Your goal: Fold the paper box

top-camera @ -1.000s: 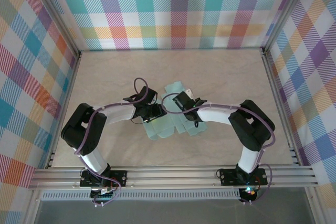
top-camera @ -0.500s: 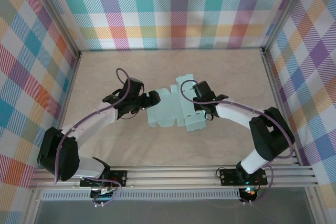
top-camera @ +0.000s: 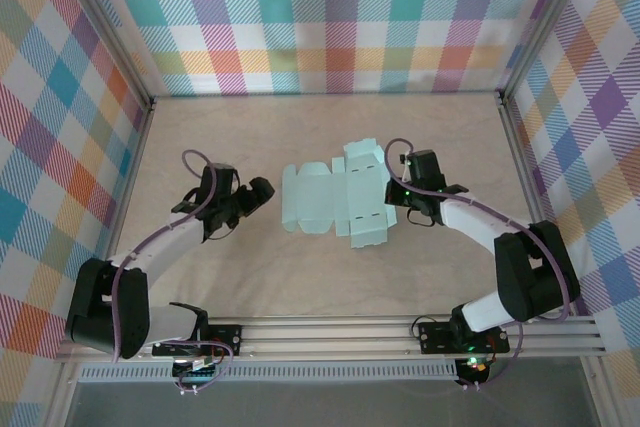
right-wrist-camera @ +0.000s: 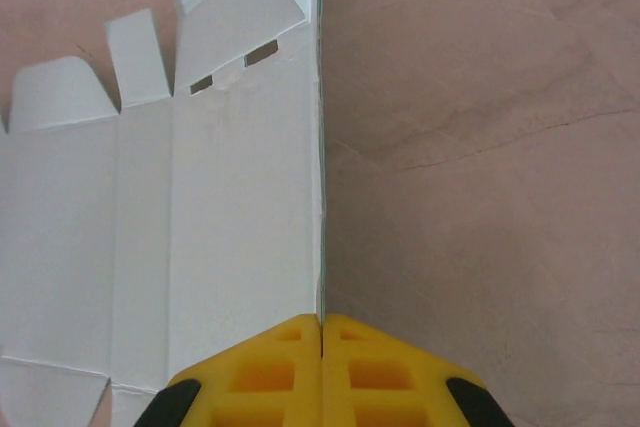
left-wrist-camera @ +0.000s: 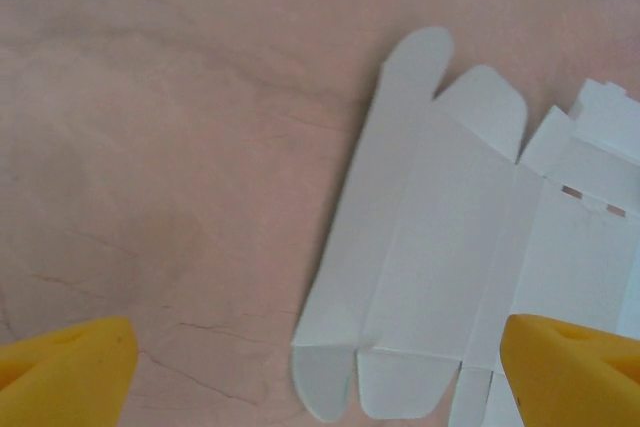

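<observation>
The paper box [top-camera: 335, 202] is a pale mint die-cut sheet lying spread on the table, its flaps and tabs pointing outward. My right gripper [top-camera: 394, 197] is at the sheet's right edge. In the right wrist view its yellow fingers [right-wrist-camera: 321, 332] are shut on a thin panel of the paper box [right-wrist-camera: 200, 207] that stands edge-on between them. My left gripper [top-camera: 260, 191] is open, just left of the sheet and apart from it. In the left wrist view the paper box [left-wrist-camera: 450, 237] lies ahead, with my wide-apart gripper [left-wrist-camera: 320, 372] holding nothing.
A beige tabletop [top-camera: 330, 137] carries the sheet. Plaid walls [top-camera: 330, 17] close in the back and both sides. A metal rail [top-camera: 330, 332] runs along the near edge, where the arm bases are bolted.
My left gripper opened wider and drew back to the left. The right gripper moved right and farther back, and the sheet now lies spread out flatter.
</observation>
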Robot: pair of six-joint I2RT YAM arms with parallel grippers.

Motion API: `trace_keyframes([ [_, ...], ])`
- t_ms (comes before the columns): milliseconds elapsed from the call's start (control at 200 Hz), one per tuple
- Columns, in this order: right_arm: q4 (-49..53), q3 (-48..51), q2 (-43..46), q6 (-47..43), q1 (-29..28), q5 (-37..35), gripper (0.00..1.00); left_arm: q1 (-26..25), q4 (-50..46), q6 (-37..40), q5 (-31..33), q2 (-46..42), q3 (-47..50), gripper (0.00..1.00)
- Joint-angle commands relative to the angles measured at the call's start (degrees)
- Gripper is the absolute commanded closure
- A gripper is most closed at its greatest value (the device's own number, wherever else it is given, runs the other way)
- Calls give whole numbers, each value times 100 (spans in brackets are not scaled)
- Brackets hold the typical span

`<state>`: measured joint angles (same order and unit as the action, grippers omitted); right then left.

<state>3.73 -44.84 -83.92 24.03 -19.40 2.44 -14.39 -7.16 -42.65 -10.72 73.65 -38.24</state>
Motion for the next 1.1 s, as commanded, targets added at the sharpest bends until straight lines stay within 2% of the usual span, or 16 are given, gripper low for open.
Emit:
trace_keyframes([
  [0,-322,68,130,285,85,577,100,68,592,-294,-407,30,158,6],
  [235,89,-67,57,-214,88,276,100,-75,577,136,-431,164,-132,6],
  [375,187,-157,93,-565,85,490,100,-217,701,541,-416,249,-325,5],
  [460,295,-255,108,-783,85,689,100,-418,766,1197,-349,332,-579,4],
  [570,482,-430,126,-1255,84,992,100,-784,889,2498,-349,570,-1075,5],
  [650,683,-596,125,-1565,77,999,100,-930,1191,3370,-566,927,-1384,11],
  [835,1272,-991,52,-2362,73,965,100,-966,2057,4755,-1430,1795,-1960,23],
  [970,1574,-1204,-18,-2823,67,921,100,-985,1814,5810,-2110,2364,-2620,27],
  [1025,1649,-1258,-56,-2921,59,875,100,-986,1555,6205,-2312,2582,-2937,31],
  [1095,1730,-1334,-117,-3203,51,803,100,-978,1071,6571,-2539,2914,-3439,41],
])
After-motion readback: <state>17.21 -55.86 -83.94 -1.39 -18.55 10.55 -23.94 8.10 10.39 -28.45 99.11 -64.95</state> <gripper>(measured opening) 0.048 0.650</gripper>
